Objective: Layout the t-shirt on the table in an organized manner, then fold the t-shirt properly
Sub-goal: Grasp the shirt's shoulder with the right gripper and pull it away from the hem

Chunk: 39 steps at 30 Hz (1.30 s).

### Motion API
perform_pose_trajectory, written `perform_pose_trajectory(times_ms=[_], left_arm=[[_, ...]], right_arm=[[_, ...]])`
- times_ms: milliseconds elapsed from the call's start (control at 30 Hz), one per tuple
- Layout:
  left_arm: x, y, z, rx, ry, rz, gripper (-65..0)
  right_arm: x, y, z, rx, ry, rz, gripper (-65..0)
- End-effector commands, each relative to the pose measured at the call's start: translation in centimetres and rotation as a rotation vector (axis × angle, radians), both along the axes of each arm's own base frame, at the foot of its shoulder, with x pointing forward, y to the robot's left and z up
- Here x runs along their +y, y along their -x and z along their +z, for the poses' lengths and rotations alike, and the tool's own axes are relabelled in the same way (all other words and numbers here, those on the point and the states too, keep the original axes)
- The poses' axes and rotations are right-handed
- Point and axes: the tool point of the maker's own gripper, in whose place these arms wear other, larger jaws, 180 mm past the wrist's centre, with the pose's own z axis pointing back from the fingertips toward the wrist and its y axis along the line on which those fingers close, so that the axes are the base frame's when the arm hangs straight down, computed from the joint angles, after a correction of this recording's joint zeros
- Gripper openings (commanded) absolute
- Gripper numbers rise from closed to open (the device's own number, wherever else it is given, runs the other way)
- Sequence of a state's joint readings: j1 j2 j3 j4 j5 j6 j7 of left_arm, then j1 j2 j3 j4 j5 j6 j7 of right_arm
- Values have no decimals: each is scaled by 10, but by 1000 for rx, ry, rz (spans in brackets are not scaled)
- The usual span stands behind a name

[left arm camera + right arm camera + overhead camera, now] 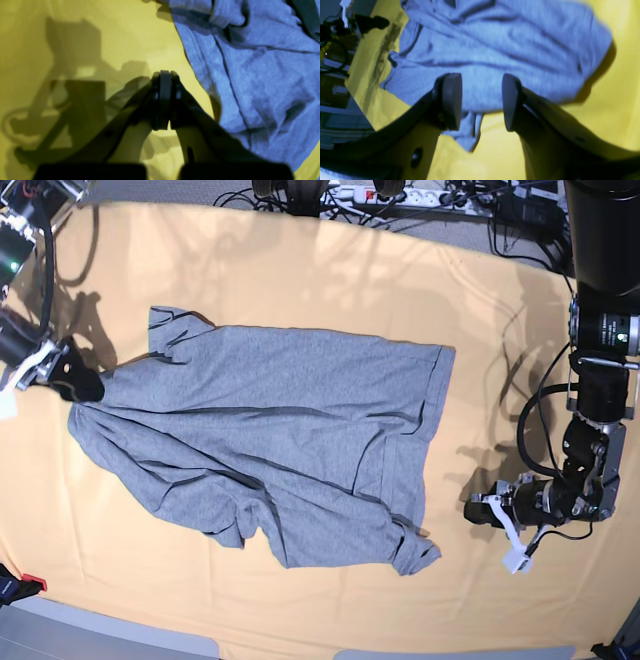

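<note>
Across the middle of the counter [300, 270] we see the grey t-shirt [290, 440] spread out with creases and rumpled edges. Our right claw [481, 102] sits at the shirt's edge, its fingers parted with cloth visible between them but nothing pinched. Our left claw [165, 100] is pressed fully closed and empty, just beside the shirt.

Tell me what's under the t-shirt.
The t-shirt lies rumpled on the table, whose yellow-orange cloth shows all around it. Anything beneath the fabric is covered.
</note>
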<state>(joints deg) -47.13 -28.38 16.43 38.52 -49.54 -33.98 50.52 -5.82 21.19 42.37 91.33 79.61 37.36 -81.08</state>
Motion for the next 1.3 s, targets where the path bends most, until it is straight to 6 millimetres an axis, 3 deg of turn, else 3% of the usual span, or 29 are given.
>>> perform_pose_trajectory(times_ms=[0, 200, 467, 767, 933, 1100, 1267], left_arm=[[2, -15, 28, -74, 20, 4, -650], [2, -15, 28, -74, 20, 4, -650], [2, -15, 28, -73, 19, 4, -650], [2, -15, 28, -70, 17, 2, -650], [2, -15, 28, -70, 17, 2, -650], [2, -15, 28, -70, 17, 2, -650], [2, -15, 28, -70, 18, 2, -650]], right_arm=[[-3, -1, 14, -51, -5, 6, -367], [7, 27, -9, 12, -40, 19, -367], [39, 50, -42, 82, -130, -3, -367], [46, 77, -90, 266, -29, -29, -367], [60, 81, -94, 273, -73, -30, -367], [82, 73, -78, 196, -195, -6, -367], [106, 72, -81, 209, -216, 64, -367]])
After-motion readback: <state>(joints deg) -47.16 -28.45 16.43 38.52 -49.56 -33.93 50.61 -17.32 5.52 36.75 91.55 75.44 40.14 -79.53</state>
